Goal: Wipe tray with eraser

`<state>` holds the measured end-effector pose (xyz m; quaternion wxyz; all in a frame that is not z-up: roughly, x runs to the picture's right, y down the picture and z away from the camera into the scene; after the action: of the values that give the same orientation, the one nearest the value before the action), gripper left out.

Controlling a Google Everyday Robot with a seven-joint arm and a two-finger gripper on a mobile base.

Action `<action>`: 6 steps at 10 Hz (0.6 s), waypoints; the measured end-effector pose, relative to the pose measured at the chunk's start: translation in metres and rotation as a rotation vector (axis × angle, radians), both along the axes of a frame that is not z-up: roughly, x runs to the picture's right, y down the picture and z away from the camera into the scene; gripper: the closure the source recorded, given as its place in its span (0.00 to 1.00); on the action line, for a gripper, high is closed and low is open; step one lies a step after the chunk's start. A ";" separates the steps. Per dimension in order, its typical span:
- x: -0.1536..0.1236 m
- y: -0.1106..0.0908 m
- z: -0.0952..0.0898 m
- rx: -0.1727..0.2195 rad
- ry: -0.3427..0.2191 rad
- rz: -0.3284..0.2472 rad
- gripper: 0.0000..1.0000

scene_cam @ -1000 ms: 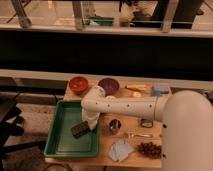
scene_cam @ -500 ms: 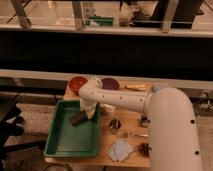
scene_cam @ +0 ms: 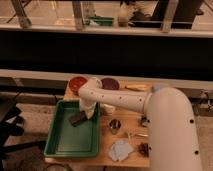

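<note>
Eraser [scene_cam: 77,119] lies on the floor of the green tray [scene_cam: 65,142], toward its upper right corner, left of frame centre, apparently pinched by the fingers of the gripper [scene_cam: 84,115]. Pressing too hard could slide the tray across the tabletop [scene_cam: 106,145]. A stroke into the nearby rim could twist the eraser loose.

My gripper [scene_cam: 88,111] hangs over the large green plastic tray [scene_cam: 67,144]. The small dark rectangular eraser [scene_cam: 77,119] lies inside — just beside it.
</note>
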<state>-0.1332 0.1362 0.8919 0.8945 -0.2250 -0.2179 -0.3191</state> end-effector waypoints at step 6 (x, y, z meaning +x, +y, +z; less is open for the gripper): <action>-0.027 -0.008 -0.011 0.026 -0.060 0.008 0.98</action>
<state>-0.1606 0.1281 0.8809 0.8916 -0.2029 -0.2413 -0.3251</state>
